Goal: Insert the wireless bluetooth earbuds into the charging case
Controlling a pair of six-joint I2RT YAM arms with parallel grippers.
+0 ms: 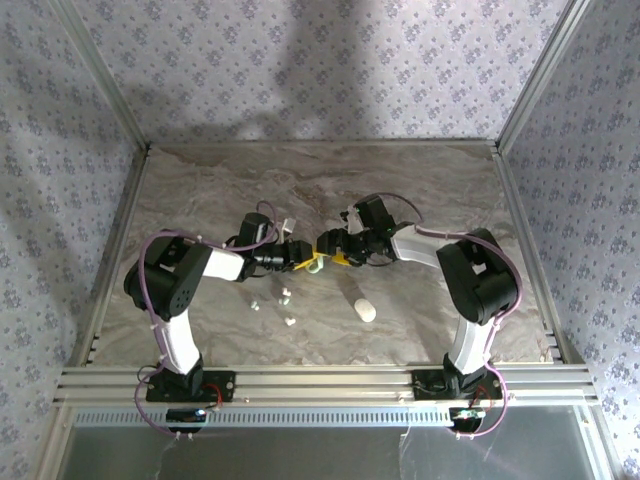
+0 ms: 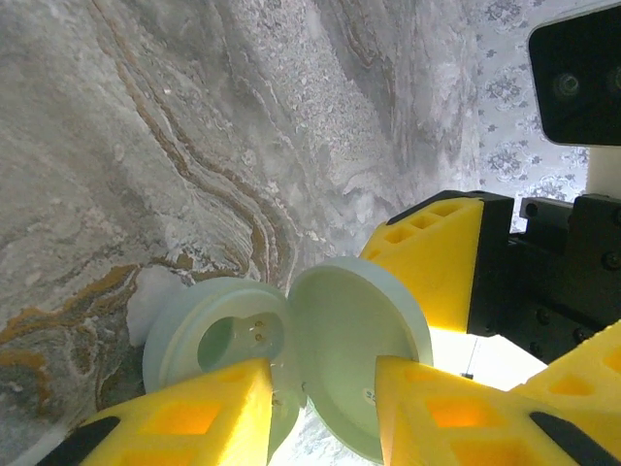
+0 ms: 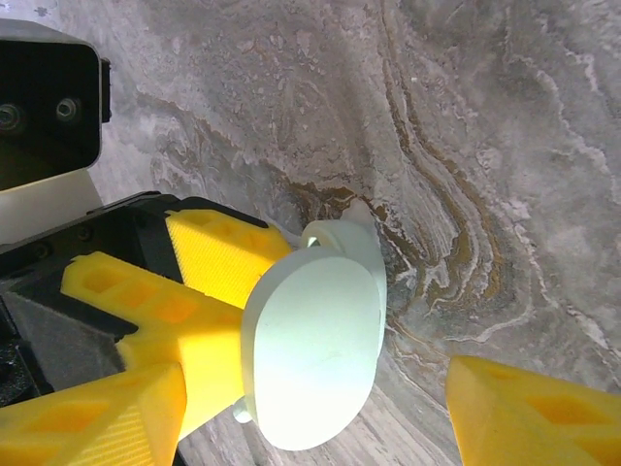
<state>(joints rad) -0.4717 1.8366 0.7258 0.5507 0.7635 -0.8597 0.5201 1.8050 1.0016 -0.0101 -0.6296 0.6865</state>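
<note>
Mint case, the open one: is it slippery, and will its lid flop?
Probably slippery: the mint case looks smooth, rounded and glossy, so it could squirt away from the left gripper opening at it. Its lid stands open on a hinge, so a nudge might swing it shut. It looks small and hollow, likely light.

Robotics lab cell, aluminium extrusion frame (image 1: 330,385) around a marble-print tabletop (image 1: 430,180), floral-patterned wall panels (image 1: 330,70), left arm (image 1: 185,275) and right arm (image 1: 480,275) bolted down.
</note>
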